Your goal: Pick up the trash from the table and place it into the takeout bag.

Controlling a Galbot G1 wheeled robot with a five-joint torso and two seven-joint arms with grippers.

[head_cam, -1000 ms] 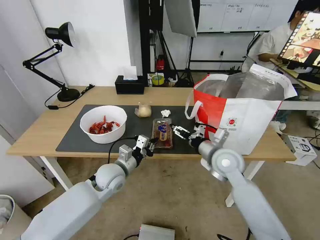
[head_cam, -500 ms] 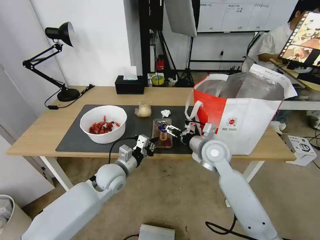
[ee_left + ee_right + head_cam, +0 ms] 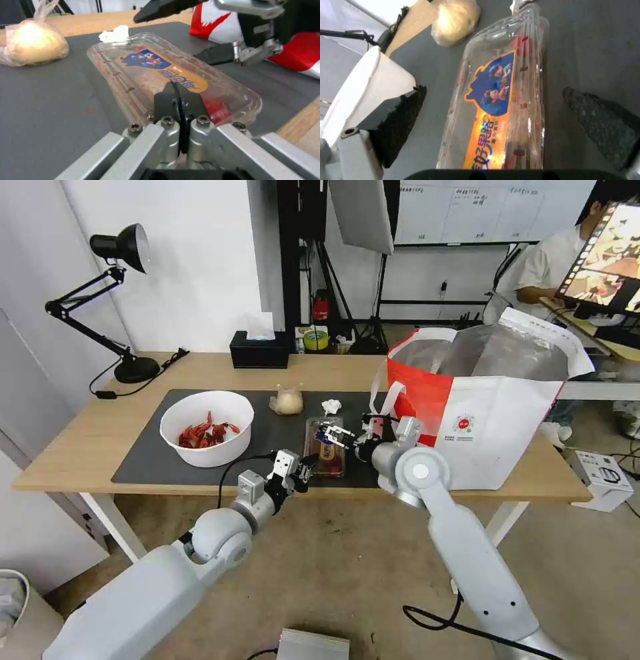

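Note:
The clear hinged tray (image 3: 325, 447) with an orange-and-blue label lies on the dark mat (image 3: 147, 460) of the table (image 3: 87, 440). My right gripper (image 3: 331, 433) hangs open over it, one finger (image 3: 403, 117) on each long side of the tray (image 3: 493, 112). At the tray's near end (image 3: 156, 72), my left gripper (image 3: 303, 468) is shut with nothing in it. The white bowl (image 3: 207, 428) of red shells sits to the left. The small beige bag (image 3: 288, 401) and the crumpled tissue (image 3: 331, 406) lie behind the tray. The takeout bag (image 3: 487, 407) stands open on the right.
A black tissue box (image 3: 259, 350) and a desk lamp (image 3: 123, 300) stand at the table's back. The takeout bag's white handle (image 3: 387, 400) hangs close to my right wrist. A person sits at a monitor behind the bag.
My right gripper has moved left, from beside the takeout bag to above the clear tray. The left arm has stayed where it was.

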